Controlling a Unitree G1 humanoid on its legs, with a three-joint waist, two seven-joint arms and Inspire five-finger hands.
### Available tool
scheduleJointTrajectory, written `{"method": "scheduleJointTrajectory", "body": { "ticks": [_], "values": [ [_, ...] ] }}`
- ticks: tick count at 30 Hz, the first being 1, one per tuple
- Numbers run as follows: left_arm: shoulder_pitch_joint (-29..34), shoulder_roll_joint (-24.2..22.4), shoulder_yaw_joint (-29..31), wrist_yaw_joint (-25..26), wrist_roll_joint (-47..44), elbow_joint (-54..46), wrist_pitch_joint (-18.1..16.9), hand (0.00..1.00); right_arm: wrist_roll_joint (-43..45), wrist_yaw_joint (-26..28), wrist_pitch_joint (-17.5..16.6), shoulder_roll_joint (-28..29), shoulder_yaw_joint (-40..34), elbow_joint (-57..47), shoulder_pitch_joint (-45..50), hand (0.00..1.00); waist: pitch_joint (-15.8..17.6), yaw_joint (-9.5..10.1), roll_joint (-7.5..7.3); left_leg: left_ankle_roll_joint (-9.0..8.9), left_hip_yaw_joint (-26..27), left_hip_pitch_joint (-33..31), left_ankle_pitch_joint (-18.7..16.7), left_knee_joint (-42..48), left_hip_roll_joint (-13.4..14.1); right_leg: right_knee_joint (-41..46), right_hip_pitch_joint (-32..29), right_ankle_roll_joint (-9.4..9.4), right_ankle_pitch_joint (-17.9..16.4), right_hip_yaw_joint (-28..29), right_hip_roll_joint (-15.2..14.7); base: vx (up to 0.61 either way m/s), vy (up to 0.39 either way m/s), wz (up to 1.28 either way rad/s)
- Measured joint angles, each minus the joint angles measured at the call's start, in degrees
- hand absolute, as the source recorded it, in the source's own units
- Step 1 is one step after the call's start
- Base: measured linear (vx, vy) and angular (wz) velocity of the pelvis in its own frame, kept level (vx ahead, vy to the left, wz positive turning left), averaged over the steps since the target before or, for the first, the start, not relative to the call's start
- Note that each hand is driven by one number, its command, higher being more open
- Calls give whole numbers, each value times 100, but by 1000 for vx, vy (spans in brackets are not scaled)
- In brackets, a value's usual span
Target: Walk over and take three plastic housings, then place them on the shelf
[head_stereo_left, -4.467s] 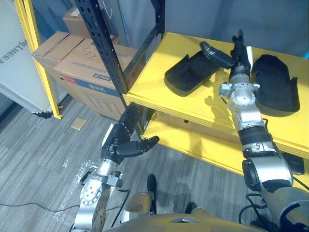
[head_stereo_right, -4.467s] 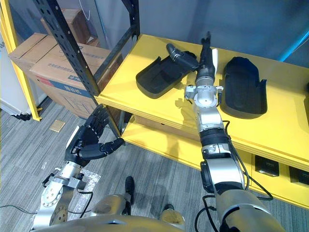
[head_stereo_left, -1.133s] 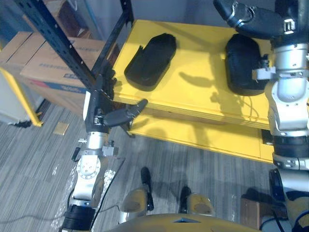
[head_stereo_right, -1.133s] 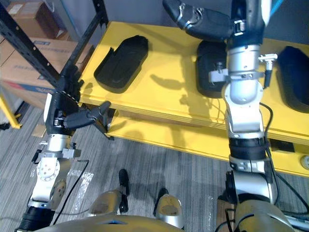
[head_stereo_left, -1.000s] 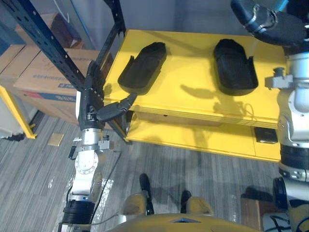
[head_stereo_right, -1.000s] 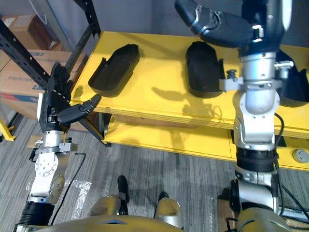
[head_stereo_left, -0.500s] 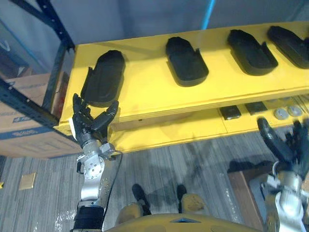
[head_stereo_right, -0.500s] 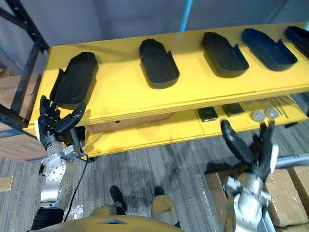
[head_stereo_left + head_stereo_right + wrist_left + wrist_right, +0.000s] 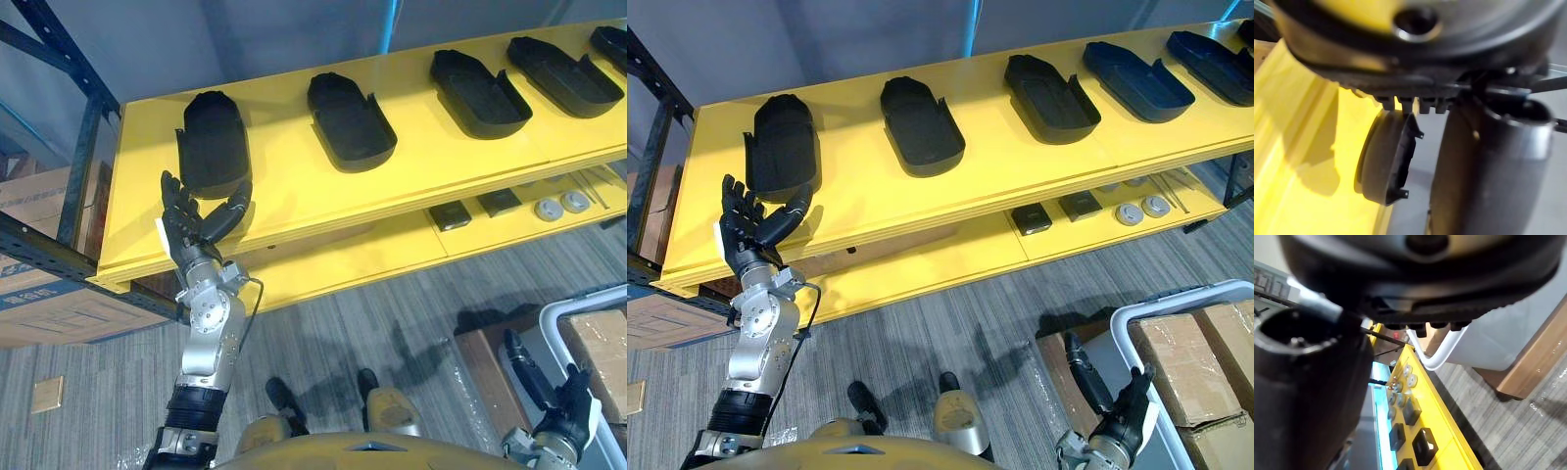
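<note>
I log black plastic housings (image 9: pixel 351 119): oblong shells, one end rounded, rowed on yellow shelf (image 9: pixel 284 188); left hand (image 9: pixel 192 237) spread beside leftmost; right hand (image 9: pixel 560 419) spread, low

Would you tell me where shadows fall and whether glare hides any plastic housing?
Left eye view: no glare on the plastic housings on the yellow shelf; dark shadows lie on the floor. Left wrist view: a shadow falls on the shelf beside the nearest housing.
</note>
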Motion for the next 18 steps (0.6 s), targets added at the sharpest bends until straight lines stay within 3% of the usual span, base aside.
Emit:
{"method": "scheduleJointTrajectory", "body": {
  "ticks": [10,14,18],
  "values": [
    [32,-69,-68,322,110,-74,20,100,13,119,-85,115,-9,461,-12,100,-77,263,-13,-3,211,162,-27,-1,57,-92,283,9,-9,-194,-24,39,22,11],
    [577,-115,-73,418,669,-721,16,100,182,240,-82,137,-4,709,43,100,-173,273,44,-3,209,161,-25,-1,52,-132,350,20,-50,-299,-43,20,28,14],
    [1069,-178,-78,344,989,-1144,-78,100,302,334,-24,149,-3,998,167,100,-363,408,80,-14,108,161,-16,-1,43,-137,410,41,-107,-415,-58,39,23,12]
  ]
}}
